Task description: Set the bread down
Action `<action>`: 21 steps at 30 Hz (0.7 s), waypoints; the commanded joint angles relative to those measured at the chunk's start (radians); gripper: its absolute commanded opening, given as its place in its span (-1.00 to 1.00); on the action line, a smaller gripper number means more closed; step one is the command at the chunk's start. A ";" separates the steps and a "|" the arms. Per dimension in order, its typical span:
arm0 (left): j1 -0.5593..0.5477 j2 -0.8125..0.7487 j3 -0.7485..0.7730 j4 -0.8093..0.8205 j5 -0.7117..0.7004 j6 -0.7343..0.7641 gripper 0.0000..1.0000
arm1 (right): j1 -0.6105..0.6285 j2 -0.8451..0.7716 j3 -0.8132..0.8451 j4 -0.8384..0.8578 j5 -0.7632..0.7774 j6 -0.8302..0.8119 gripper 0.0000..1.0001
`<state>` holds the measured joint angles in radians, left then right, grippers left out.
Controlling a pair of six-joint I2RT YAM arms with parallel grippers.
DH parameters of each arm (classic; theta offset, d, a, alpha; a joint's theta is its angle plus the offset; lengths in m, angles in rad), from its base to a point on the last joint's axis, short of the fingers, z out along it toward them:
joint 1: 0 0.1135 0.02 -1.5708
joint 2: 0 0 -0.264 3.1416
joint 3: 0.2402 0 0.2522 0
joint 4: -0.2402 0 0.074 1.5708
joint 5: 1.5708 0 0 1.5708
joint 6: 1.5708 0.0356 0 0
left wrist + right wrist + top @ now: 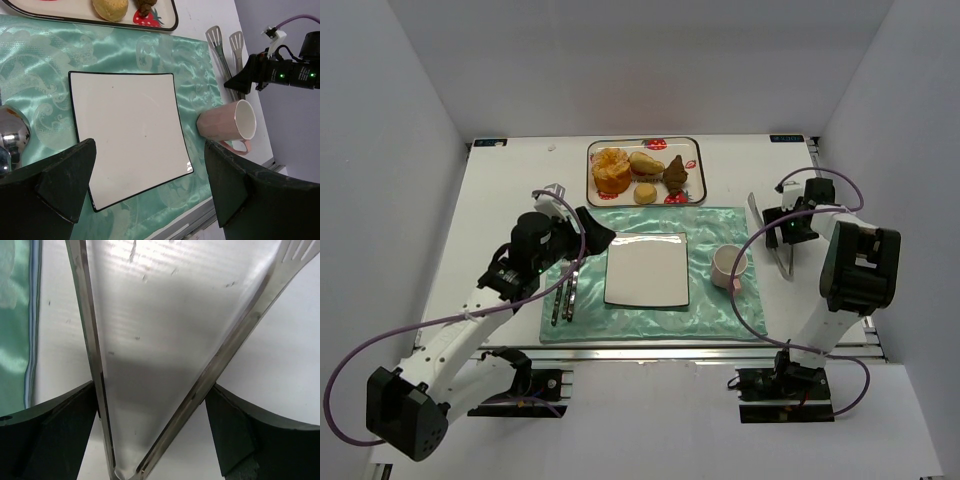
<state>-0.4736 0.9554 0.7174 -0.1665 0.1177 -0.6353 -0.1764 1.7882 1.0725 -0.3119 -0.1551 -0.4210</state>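
Four baked items lie on one rectangular, rounded-corner tray (694, 165) at the upper middle of the top view. They are one large golden-orange bun (611, 171), two small pale yellow rolls (645, 162), and the bread (675, 173), a dark brown, lumpy, cone-like piece at the tray's right end. The tray has a dark rim and red strawberry prints.

Below it lies one glossy teal satin placemat (715, 225) with a woven pattern. On it sits one square white plate (646, 270) edged in black, with one pink mug (729, 267) just to its right. Three pieces of shiny metal cutlery (561, 295) lie at the mat's left edge.

One pair of slotted steel tongs (758, 213) rests on the white table (510, 200), right of the mat.

The left gripper (150, 170) hangs over the plate, fingers wide apart with nothing between them. The right gripper (152, 415) hangs over the tongs, fingers spread fully on either side of the two steel arms. Whether they touch the metal cannot be told.
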 commanded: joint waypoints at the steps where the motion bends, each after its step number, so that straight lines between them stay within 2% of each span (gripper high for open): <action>1: -0.003 -0.040 0.033 -0.027 -0.019 -0.007 0.96 | -0.003 0.036 0.056 0.022 0.020 0.031 0.77; 5: -0.003 -0.060 0.031 -0.039 -0.033 -0.014 0.96 | -0.003 0.031 0.056 0.023 -0.014 0.028 0.45; 6: -0.003 -0.066 0.030 -0.041 -0.038 -0.014 0.96 | -0.003 0.017 0.055 0.020 -0.017 0.028 0.30; 11: -0.003 -0.078 0.034 -0.053 -0.046 -0.015 0.96 | -0.009 -0.087 0.050 0.030 -0.096 0.056 -0.06; 14: -0.003 -0.081 0.043 -0.067 -0.059 -0.007 0.96 | -0.009 -0.185 0.075 0.025 -0.158 0.083 -0.06; 21: -0.003 -0.066 0.082 -0.102 -0.084 0.017 0.96 | 0.069 -0.222 0.240 -0.085 -0.300 0.145 -0.02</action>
<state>-0.4736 0.8978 0.7547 -0.2478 0.0566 -0.6357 -0.1570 1.5845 1.2316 -0.3531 -0.3439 -0.3237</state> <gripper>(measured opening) 0.981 0.493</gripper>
